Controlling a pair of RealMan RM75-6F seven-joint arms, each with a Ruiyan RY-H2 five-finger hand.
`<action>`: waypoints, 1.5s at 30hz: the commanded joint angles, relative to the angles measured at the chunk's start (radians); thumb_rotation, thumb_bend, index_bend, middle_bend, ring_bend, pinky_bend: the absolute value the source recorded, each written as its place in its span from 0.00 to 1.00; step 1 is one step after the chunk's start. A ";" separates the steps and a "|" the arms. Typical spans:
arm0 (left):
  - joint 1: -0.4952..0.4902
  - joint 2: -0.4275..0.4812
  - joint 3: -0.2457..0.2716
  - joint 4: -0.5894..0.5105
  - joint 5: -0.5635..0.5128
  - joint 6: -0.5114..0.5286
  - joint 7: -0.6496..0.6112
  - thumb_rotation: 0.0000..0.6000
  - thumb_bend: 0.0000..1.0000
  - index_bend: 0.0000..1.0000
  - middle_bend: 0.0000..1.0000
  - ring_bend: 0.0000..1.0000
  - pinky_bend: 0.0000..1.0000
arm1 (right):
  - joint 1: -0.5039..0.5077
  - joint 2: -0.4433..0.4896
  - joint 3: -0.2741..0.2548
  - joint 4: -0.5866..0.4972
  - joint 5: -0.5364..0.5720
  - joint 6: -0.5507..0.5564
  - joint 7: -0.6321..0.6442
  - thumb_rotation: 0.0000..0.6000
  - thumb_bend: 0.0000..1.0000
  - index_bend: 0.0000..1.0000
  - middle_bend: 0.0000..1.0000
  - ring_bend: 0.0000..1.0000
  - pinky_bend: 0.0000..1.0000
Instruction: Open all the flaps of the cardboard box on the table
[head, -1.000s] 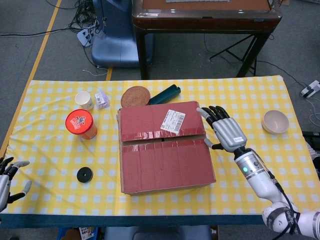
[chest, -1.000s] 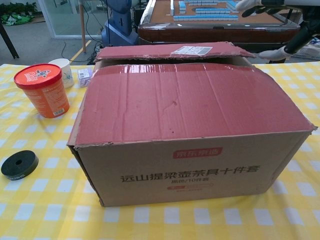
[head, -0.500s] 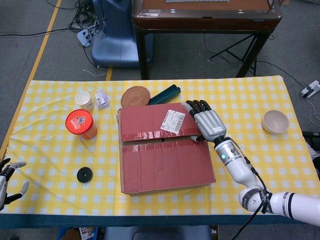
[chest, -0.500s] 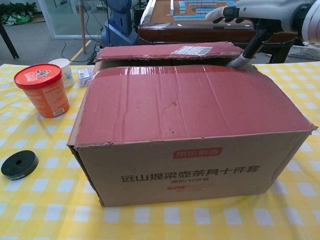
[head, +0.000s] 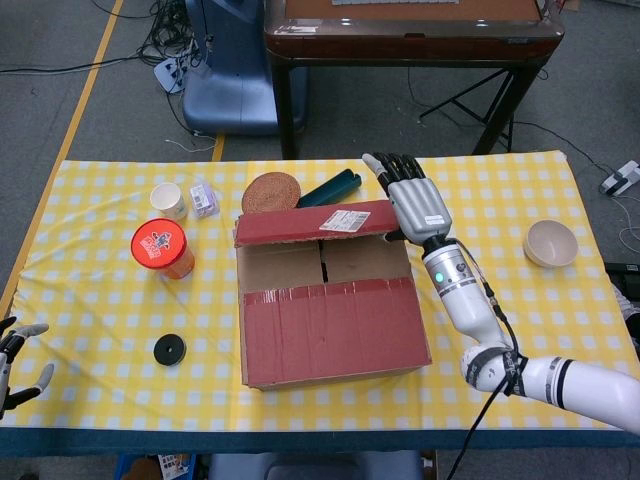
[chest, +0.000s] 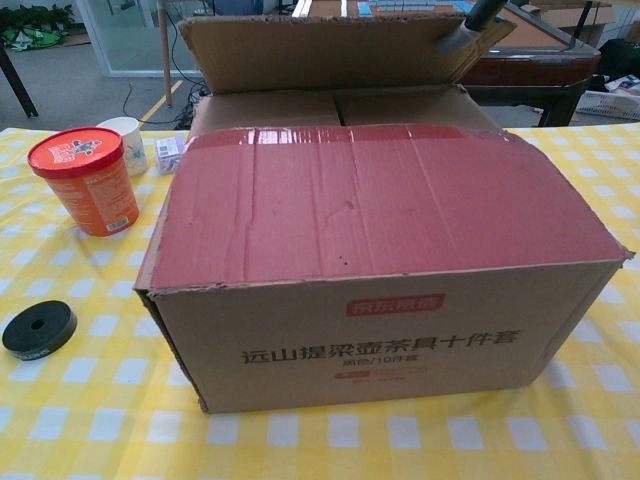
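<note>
The cardboard box (head: 330, 320) stands mid-table. Its far flap (head: 315, 222) is raised about halfway, brown inner face (chest: 320, 50) toward the chest camera. My right hand (head: 408, 200) holds that flap's right end: the thumb (chest: 462, 38) lies on the inner face and the fingers stretch level past the outer face. The near flap (chest: 380, 200), red and taped, lies flat. Two inner flaps (head: 325, 262) show in the opening, lying down. My left hand (head: 15, 355) hovers open at the table's front left corner, far from the box.
Left of the box stand a red tub (head: 162, 248), a white cup (head: 168, 200), a small packet (head: 204, 197) and a black ring (head: 169, 349). Behind it lie a woven coaster (head: 271, 192) and a dark green object (head: 330, 187). A bowl (head: 551, 242) sits far right.
My right hand came in from the box's right side, caught the far flap's right end and swung it up from flat to about halfway, baring the inner flaps. The left hand barely moved.
</note>
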 joint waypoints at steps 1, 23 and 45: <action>0.001 0.000 0.001 -0.002 0.001 0.001 0.001 1.00 0.35 0.33 0.29 0.12 0.00 | 0.056 -0.016 0.036 0.065 0.048 -0.004 -0.022 1.00 0.16 0.02 0.05 0.00 0.04; 0.023 0.005 0.003 0.020 -0.023 0.002 -0.019 1.00 0.35 0.33 0.29 0.12 0.00 | 0.229 -0.157 0.086 0.472 0.371 -0.032 -0.114 1.00 0.22 0.02 0.05 0.00 0.04; 0.004 0.005 0.007 -0.015 0.011 -0.010 0.009 1.00 0.35 0.33 0.29 0.12 0.00 | -0.123 0.338 -0.114 -0.345 -0.099 -0.086 0.114 1.00 0.96 0.16 0.17 0.03 0.04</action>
